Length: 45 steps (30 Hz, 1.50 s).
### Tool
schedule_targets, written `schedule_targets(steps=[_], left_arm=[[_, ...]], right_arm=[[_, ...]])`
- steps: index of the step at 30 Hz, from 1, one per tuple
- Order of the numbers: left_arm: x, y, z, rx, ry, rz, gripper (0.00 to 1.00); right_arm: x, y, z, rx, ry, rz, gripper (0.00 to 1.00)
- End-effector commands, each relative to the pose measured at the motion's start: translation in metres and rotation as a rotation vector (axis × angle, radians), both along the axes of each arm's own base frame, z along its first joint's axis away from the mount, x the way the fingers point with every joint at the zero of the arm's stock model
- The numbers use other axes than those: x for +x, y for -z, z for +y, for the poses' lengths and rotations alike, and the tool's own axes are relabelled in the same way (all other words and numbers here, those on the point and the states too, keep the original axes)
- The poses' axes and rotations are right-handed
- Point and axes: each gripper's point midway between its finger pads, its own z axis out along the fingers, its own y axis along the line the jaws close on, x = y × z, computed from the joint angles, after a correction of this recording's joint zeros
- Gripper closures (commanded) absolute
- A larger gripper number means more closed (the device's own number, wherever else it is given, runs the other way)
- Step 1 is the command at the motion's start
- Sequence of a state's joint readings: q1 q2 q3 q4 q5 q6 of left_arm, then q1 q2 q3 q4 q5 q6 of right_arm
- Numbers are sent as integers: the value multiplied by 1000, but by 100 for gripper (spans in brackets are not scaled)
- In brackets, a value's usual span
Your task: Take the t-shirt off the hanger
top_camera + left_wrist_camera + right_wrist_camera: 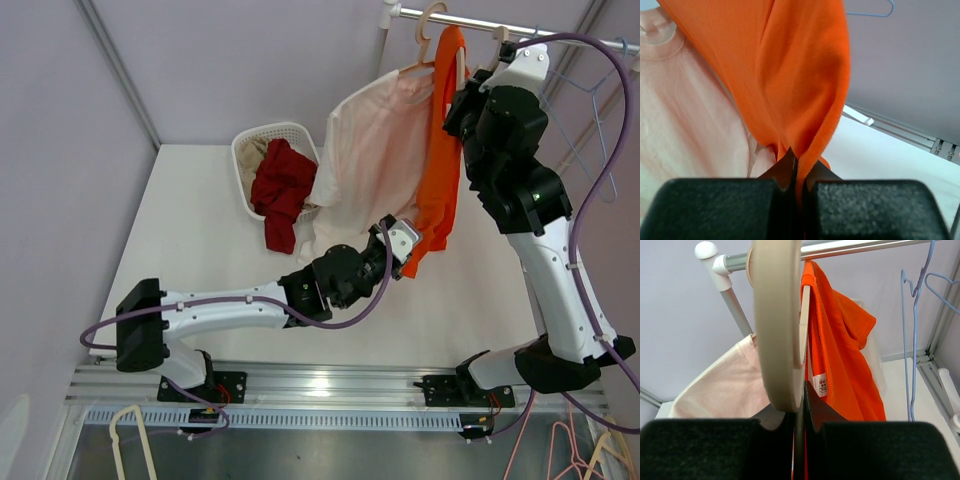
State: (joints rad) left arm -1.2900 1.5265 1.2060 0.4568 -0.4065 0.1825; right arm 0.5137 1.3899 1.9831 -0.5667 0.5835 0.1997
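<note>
Left gripper [796, 170] pinching the orange t-shirt [790, 70]

The two black, rough-textured fingers [715, 207] are pressed together on the lowest fold of the orange t-shirt, which hangs in a taut, gathered drape rising from the pinch. A pale pink t-shirt [685, 110] hangs just left of the orange one and touches it, its collar at the upper left. To the orange cloth's upper right is part of a blue wire hanger [865, 14] against a lavender wall [910, 65]; the white table [880, 160] lies to its lower right.
</note>
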Motion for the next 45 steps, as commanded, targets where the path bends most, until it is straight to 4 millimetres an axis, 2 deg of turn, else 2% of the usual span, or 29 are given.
schedule_targets(steps=[1,2,3,5,6,9,10,12,13,14,15,16,21,25,29,36,40,45], left_arm=[[-20,-52,12,-141,60,-18,99],[-29,-52,11,-149,77,-20,99],[-33,-42,13,-147,82,-22,99],[-50,-48,17,-183,102,-33,99],[-55,-36,19,-172,104,-40,99],[-76,-35,28,-183,113,-56,99],[-81,-24,29,-163,123,-55,99],[-96,-25,33,-170,143,-45,99],[-102,-12,33,-140,158,-36,99],[-111,-8,33,-134,180,-31,99],[-114,-10,36,-145,183,-22,99],[-115,4,38,-127,176,-8,99],[-131,23,42,-135,208,50,99],[-144,36,39,-137,251,72,99],[-170,49,31,-125,314,80,99],[-198,59,22,-121,400,92,99],[-201,66,18,-103,413,88,99],[-222,60,17,-122,511,84,99]], right_arm=[[1,-33,-2,43,28,-108,100],[2,-35,-5,37,41,-113,100],[4,-36,-7,19,58,-112,100],[9,-39,-7,6,72,-108,100],[10,-41,-8,-3,80,-107,100],[18,-38,-8,-24,97,-94,100],[20,-37,-9,-26,99,-94,100],[24,-35,-11,-26,107,-91,100],[25,-36,-11,-23,105,-93,100],[28,-34,-11,-26,106,-89,100],[29,-36,-14,-25,114,-92,100],[31,-35,-15,-28,115,-88,100],[42,-32,-18,-31,119,-77,100],[51,-31,-24,-31,131,-72,100],[59,-29,-30,-31,139,-63,100],[67,-29,-42,-24,148,-66,100],[70,-28,-44,-21,148,-65,100],[83,-26,-52,-27,163,-58,100]])
